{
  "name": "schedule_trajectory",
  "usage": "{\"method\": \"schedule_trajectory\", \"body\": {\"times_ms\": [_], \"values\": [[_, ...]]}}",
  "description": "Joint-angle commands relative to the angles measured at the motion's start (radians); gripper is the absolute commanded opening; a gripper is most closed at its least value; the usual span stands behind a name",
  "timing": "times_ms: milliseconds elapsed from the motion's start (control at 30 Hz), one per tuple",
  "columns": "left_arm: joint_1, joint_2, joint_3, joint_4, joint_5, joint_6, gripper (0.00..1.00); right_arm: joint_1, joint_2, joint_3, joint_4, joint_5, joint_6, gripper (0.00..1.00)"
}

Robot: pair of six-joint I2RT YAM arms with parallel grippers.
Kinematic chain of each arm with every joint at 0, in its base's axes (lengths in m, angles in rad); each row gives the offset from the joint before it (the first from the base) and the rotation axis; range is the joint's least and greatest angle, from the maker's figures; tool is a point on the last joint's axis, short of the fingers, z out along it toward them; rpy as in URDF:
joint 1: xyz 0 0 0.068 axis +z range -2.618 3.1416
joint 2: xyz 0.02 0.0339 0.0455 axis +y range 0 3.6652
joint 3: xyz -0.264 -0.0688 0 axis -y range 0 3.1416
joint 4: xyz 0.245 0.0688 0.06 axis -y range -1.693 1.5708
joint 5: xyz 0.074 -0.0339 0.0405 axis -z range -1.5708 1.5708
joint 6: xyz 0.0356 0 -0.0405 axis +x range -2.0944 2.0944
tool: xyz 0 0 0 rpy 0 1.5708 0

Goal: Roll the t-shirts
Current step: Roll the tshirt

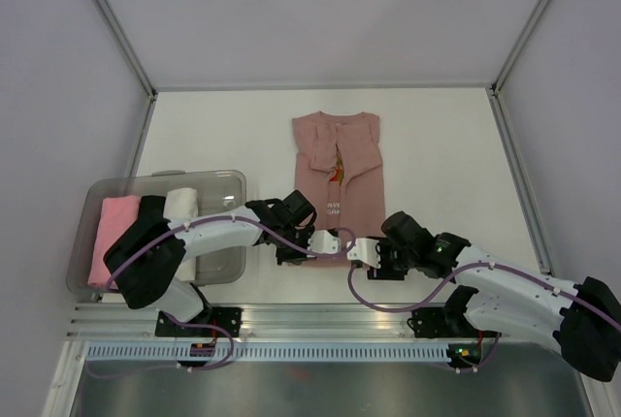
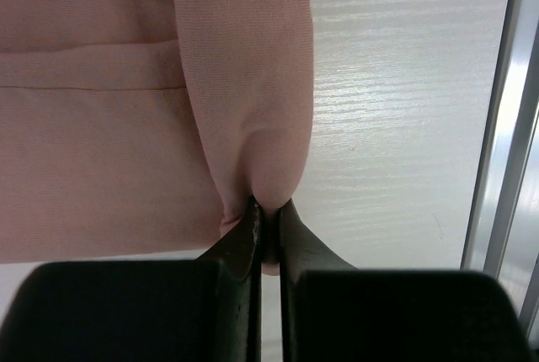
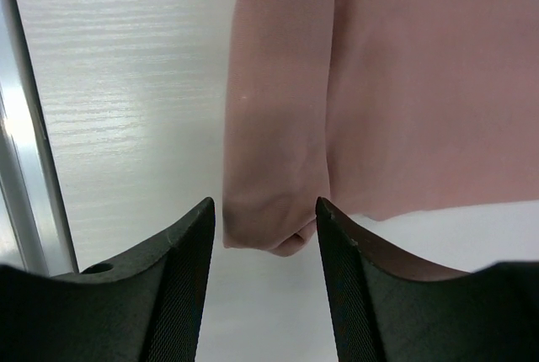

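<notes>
White tabletop point(image 1: 437, 145): t-shirt point(image 1: 354, 160), bin point(image 1: 209, 176) nearby

Your table point(image 1: 446, 145) was white with a faint wood grain and had a metal rail point(image 1: 340, 315) along its near edge. You had 2 things lying on it: the salmon-pink t-shirt point(image 1: 349, 160), folded into a long strip near the middle with its collar end far, and a clear plastic bin point(image 1: 199, 174) at the left, apart from the shirt.
</notes>
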Motion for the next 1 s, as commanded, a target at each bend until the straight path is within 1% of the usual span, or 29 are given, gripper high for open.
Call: {"method": "schedule_trajectory", "body": {"times_ms": [0,100,167,200,300,367,400,433,467,533,567,633,700,733,800,833,900,967], "values": [[0.010,0.008,0.025,-0.049,0.043,-0.026,0.02,0.010,0.024,-0.023,0.034,0.045,0.012,0.58],[0.016,0.010,0.036,-0.055,0.051,-0.023,0.02,0.010,0.110,-0.021,0.079,0.103,0.049,0.56],[0.022,0.011,0.043,-0.064,0.057,-0.021,0.02,0.010,0.167,-0.009,0.083,0.100,0.059,0.50],[0.027,0.014,0.052,-0.070,0.063,-0.021,0.02,0.010,0.180,-0.001,0.055,0.083,0.046,0.38],[0.045,0.011,0.071,-0.111,0.112,-0.011,0.02,0.008,0.182,0.029,-0.021,0.014,0.008,0.13],[0.050,0.005,0.072,-0.139,0.137,0.002,0.02,0.010,0.162,0.063,-0.122,-0.059,-0.026,0.08],[0.050,0.004,0.068,-0.147,0.145,0.003,0.02,0.010,0.159,0.074,-0.155,-0.085,-0.029,0.04],[0.050,0.001,0.066,-0.162,0.151,0.012,0.02,0.008,0.158,0.092,-0.184,-0.110,-0.032,0.02],[0.050,-0.001,0.066,-0.174,0.169,0.014,0.02,0.007,0.159,0.099,-0.219,-0.156,-0.041,0.00],[0.050,-0.002,0.071,-0.197,0.194,0.018,0.02,0.008,0.164,0.129,-0.245,-0.193,-0.060,0.00],[0.051,-0.003,0.078,-0.232,0.227,0.026,0.02,0.007,0.171,0.144,-0.271,-0.210,-0.066,0.00],[0.066,-0.004,0.088,-0.269,0.288,0.054,0.02,-0.010,0.222,0.180,-0.339,-0.250,-0.113,0.01],[0.091,0.004,0.092,-0.297,0.318,0.078,0.02,-0.036,0.292,0.203,-0.367,-0.263,-0.136,0.01],[0.118,0.022,0.098,-0.297,0.321,0.095,0.02,-0.079,0.302,0.201,-0.338,-0.261,-0.126,0.02],[0.141,0.050,0.118,-0.297,0.310,0.103,0.02,-0.101,0.319,0.207,-0.307,-0.289,-0.115,0.03],[0.163,0.069,0.132,-0.300,0.306,0.095,0.02,-0.134,0.326,0.212,-0.280,-0.302,-0.091,0.03],[0.186,0.114,0.174,-0.312,0.304,0.089,0.02,-0.199,0.352,0.232,-0.278,-0.310,-0.083,0.04],[0.189,0.134,0.192,-0.312,0.300,0.086,0.03,-0.223,0.363,0.240,-0.273,-0.317,-0.075,0.07]]}}
